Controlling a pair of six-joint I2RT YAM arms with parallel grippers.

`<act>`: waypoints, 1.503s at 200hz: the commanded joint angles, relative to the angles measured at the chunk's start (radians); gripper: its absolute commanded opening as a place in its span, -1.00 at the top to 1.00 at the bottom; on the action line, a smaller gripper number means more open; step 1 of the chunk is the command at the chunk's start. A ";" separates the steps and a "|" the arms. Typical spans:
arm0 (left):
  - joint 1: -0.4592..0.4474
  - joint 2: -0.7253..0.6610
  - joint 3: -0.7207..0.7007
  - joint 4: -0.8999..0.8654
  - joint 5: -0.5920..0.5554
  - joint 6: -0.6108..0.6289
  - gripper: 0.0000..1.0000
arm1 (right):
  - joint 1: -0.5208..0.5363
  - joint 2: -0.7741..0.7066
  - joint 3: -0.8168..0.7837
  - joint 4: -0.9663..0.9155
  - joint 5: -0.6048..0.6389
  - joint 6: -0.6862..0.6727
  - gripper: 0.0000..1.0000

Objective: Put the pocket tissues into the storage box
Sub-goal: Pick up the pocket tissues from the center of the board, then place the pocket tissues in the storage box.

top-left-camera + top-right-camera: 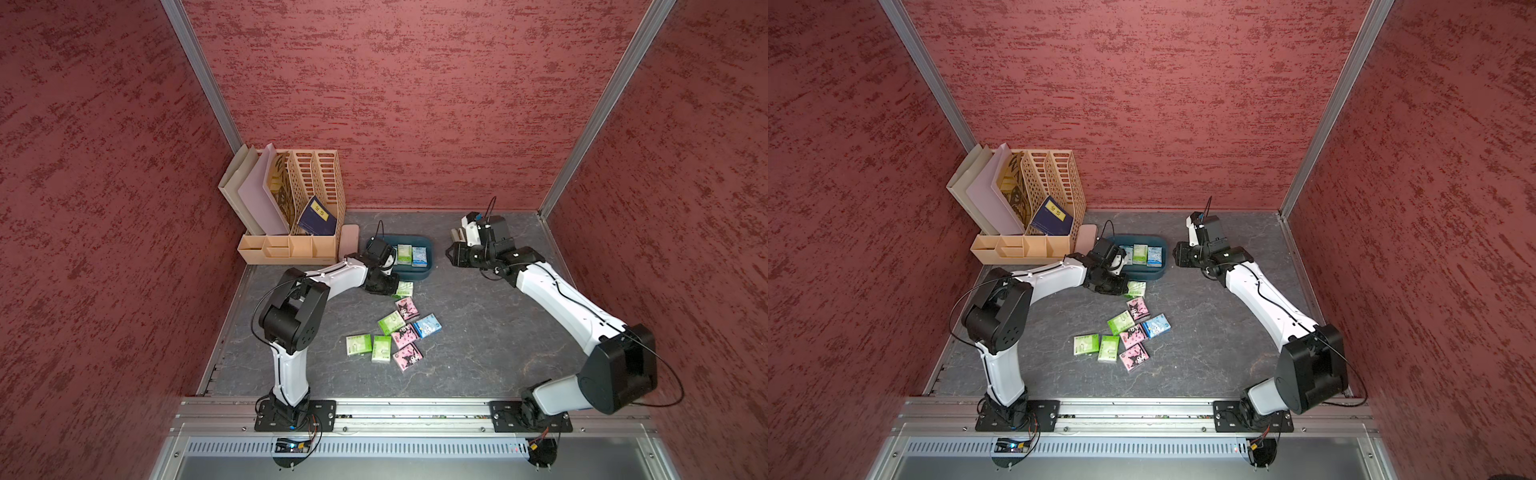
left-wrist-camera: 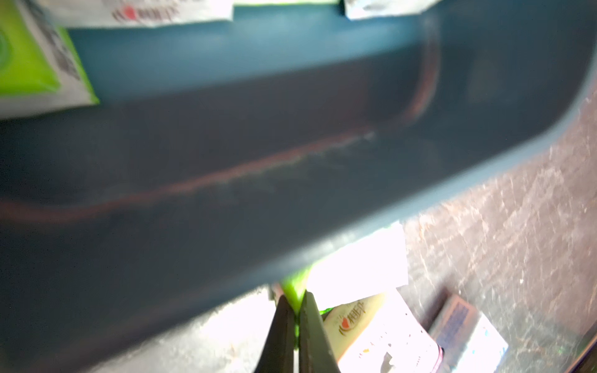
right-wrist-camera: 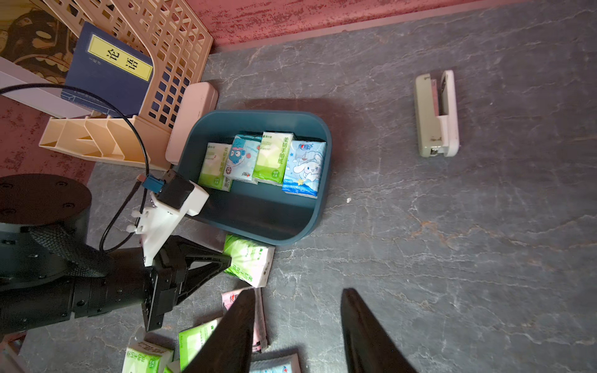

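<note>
Twelve pocket tissues [image 1: 403, 336], one storage box [image 1: 411, 274]; one file organiser [image 1: 320, 174] — one stapler [image 3: 436, 113]

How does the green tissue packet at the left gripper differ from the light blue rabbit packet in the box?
Colour: the green packet is green and white; the light blue packet shows a white rabbit. Place: the green packet is outside the storage box, beside its wall; the light blue packet lies inside it. Grip: the left gripper has its jaws shut on the green packet; nothing holds the light blue packet. Both are small wrapped tissue packets.
</note>
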 commanded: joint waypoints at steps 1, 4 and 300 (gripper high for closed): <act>-0.027 -0.096 -0.016 -0.015 0.006 0.040 1.00 | -0.009 -0.052 -0.010 0.015 -0.028 -0.012 0.02; -0.030 -0.110 -0.019 -0.011 0.006 0.040 1.00 | -0.009 -0.055 -0.011 0.013 -0.030 -0.014 0.01; -0.003 -0.430 0.023 -0.118 0.191 0.695 1.00 | 0.056 0.226 0.306 -0.253 -0.726 -0.360 0.02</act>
